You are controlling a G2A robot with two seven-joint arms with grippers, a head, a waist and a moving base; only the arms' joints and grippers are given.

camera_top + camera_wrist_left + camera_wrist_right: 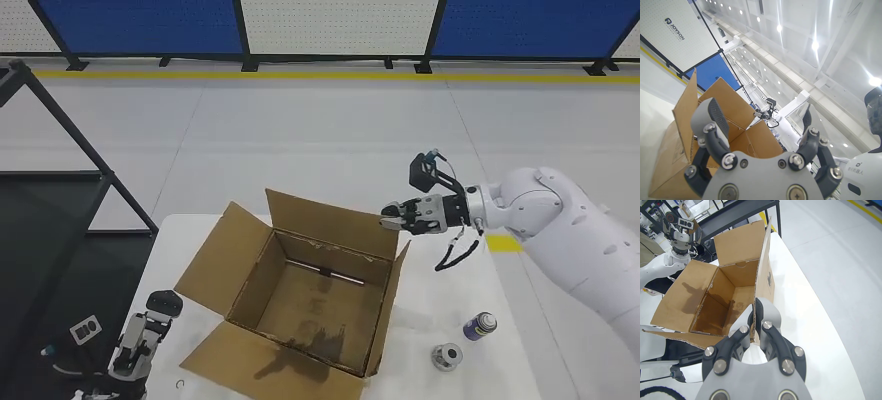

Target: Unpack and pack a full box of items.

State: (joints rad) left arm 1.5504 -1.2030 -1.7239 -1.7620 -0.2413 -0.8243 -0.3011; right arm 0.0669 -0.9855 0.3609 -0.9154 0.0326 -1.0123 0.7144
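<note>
Right claw: the right claw [754, 306] is closed almost fully. Its two pads pinch the thin edge of one flap [766, 275], near the flap's free corner.
Flap: it stands nearly upright on the far-right side of the cardboard box [335, 250]. The left and near flaps are spread outward.
Box: it sits open in the middle of the desk [435, 305]. I can see no items inside it.
Left claw: the left claw [759, 106] is wide open and holds nothing. It is raised at the near-left side of the box and apart from it, with its pads pointing up toward the box wall.
Items outside: a small bottle [480, 325] and a round metal piece [446, 355] stand on the desk to the right of the box, near each other and well apart from the right claw.
Stage, as I judge it: unpacking looks finished, and the flap is being handled before packing.
Risk 1: the box looks light and nothing steadies it. A pull on the flap may drag or tip the whole box instead of folding the flap.
Risk 2: the grip is only on a thin edge near a corner. The cardboard could slip out or tear along its fold if the pull is not along the hinge.
Risk 3: if the box slides to the right, it may knock over the bottle.
</note>
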